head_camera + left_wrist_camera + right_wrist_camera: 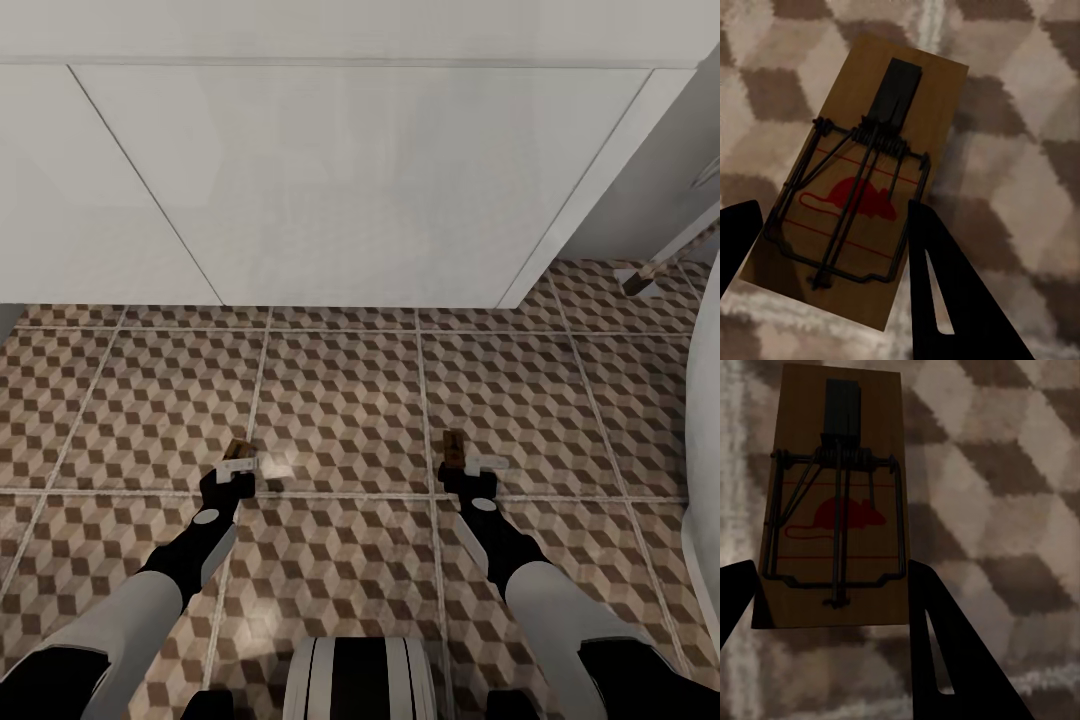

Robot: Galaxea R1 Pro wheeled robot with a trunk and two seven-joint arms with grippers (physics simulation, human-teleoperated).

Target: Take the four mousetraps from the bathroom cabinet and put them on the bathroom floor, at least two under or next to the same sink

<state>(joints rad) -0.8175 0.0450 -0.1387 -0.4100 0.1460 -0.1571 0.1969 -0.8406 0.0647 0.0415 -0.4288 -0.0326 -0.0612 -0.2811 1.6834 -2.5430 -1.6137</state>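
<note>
Left tool (237, 478) and right tool (468, 480), both black, reach forward and down over the bathroom floor (340, 400), each at the end of a grey-and-black arm; the robot's base shows between them at the near edge of the head view. Each tool is clenched on a mousetrap. The left mousetrap (239, 456) is a tan wooden slab tilted slightly, gripped across its near end; in the left wrist view the same slab (862, 187) lies between the dark fingers (945, 285), showing a black wire spring bar, a black tab and a red mouse print. The right mousetrap (455, 447) points away from the robot; in the right wrist view (832, 502) it bears the same wire, tab and red print, with the fingers (945, 645) along its near sides. Whether either slab touches the tiles cannot be told.

Both traps sit near a pale grout line that crosses the cube-patterned tiles. Farther on, a long white sink unit (330, 180) spans the far edge of the floor, its underside shading the tiles. A rounded white fixture (705, 450) borders the right edge.
</note>
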